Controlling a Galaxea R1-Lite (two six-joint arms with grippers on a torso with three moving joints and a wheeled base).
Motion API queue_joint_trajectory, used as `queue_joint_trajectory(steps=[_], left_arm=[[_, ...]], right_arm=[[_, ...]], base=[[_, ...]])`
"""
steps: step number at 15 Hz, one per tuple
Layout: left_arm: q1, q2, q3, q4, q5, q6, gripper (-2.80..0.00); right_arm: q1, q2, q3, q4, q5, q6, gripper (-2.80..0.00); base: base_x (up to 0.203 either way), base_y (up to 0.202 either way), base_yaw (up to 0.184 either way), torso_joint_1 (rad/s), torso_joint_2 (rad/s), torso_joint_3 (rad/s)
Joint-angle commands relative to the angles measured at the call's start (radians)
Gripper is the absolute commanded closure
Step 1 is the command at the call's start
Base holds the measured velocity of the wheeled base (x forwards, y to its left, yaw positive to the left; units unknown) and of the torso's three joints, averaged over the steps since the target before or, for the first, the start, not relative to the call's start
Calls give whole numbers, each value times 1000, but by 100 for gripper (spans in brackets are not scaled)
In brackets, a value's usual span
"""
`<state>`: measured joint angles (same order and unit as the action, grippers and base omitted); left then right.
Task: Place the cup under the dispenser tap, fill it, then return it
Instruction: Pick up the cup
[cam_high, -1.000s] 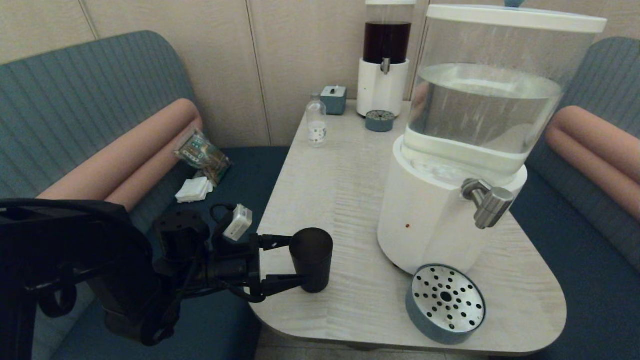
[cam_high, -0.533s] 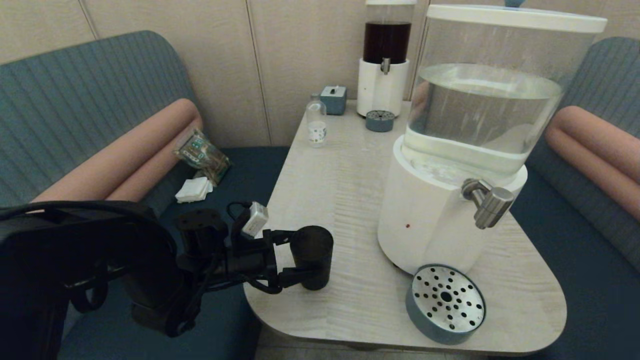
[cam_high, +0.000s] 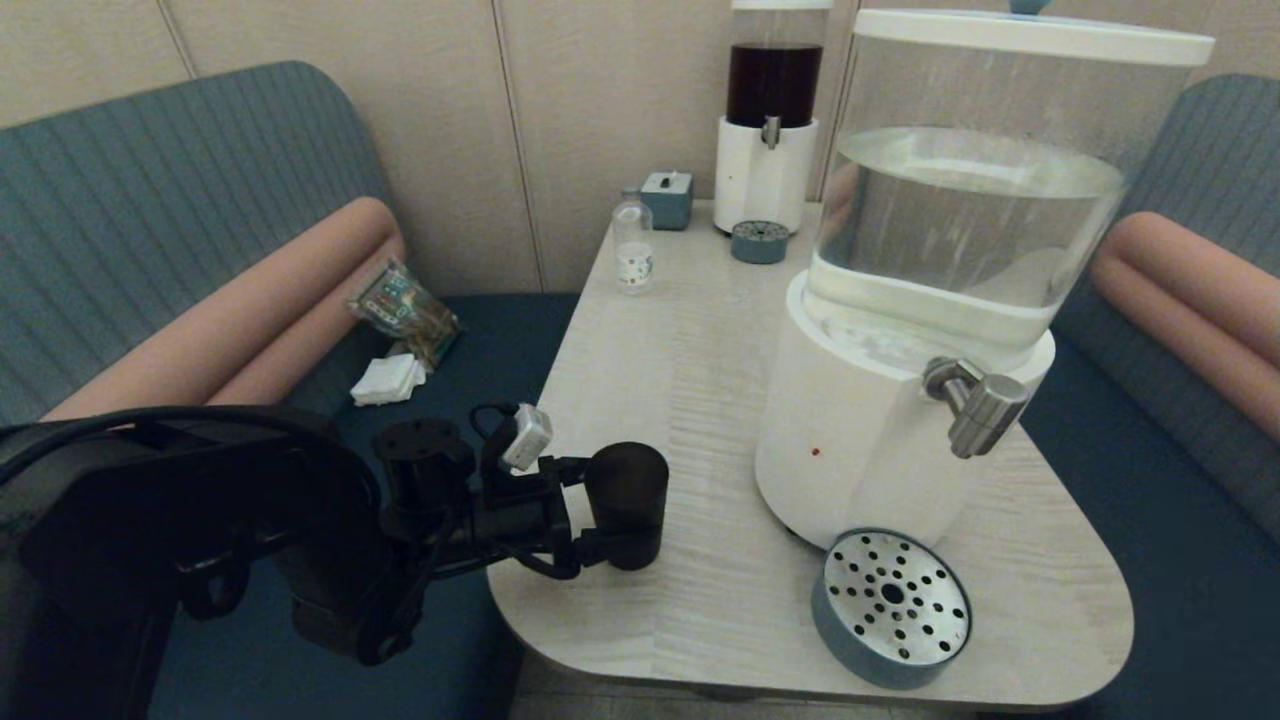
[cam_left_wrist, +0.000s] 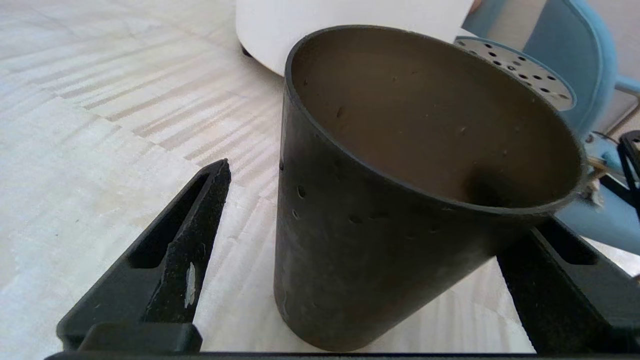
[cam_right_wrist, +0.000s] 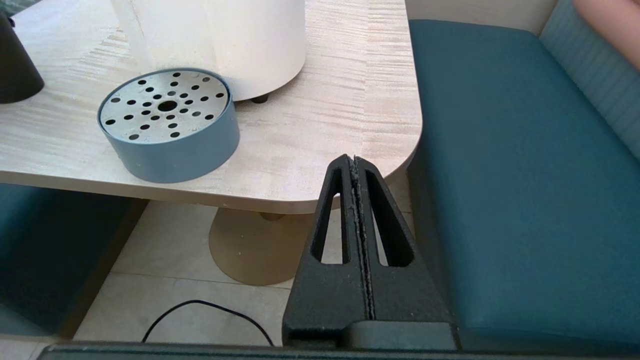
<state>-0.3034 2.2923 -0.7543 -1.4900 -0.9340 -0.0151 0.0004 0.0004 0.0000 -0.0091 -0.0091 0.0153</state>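
The dark tapered cup (cam_high: 628, 500) stands upright on the pale table (cam_high: 680, 370), near its left front edge. My left gripper (cam_high: 600, 506) reaches in from the left and is open, with one finger on each side of the cup. In the left wrist view the cup (cam_left_wrist: 375, 225) fills the space between the jaws, and a gap shows between it and one finger (cam_left_wrist: 195, 235). The steel dispenser tap (cam_high: 976, 402) juts from the big white-based dispenser (cam_high: 860, 440) to the right, apart from the cup. My right gripper (cam_right_wrist: 354, 161) is shut and empty, low off the table's front right corner.
A round blue drip tray with a perforated steel top (cam_high: 890, 606) sits on the table below the tap. A slimmer dark-liquid dispenser (cam_high: 770, 120), a small clear bottle (cam_high: 633, 245) and a small blue box (cam_high: 667, 198) stand at the back. Teal benches flank the table.
My left gripper has moved right, further around the cup, and its fingers have drawn closer together. The cup has shifted slightly toward the back of the table.
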Motion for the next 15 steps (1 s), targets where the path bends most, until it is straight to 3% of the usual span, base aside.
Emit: queue_joint_trajectory(steps=[1, 9, 13, 15], left_arm=[[-3, -4, 3, -6, -3, -2, 0], [-48, -87, 84, -8, 0, -8, 0], [-163, -204, 134, -8, 4, -39, 0], [-220, -206, 108, -8, 53, -47, 0]], right_arm=[[0, 1, 0, 0, 0, 0, 0], [1, 1, 0, -1, 0, 0, 0], [0, 1, 0, 0, 0, 0, 0], [1, 1, 0, 0, 0, 0, 0]], base=[[0, 0, 0, 0, 0, 0], [0, 0, 0, 0, 0, 0], [0, 0, 0, 0, 0, 0], [0, 0, 0, 0, 0, 0]])
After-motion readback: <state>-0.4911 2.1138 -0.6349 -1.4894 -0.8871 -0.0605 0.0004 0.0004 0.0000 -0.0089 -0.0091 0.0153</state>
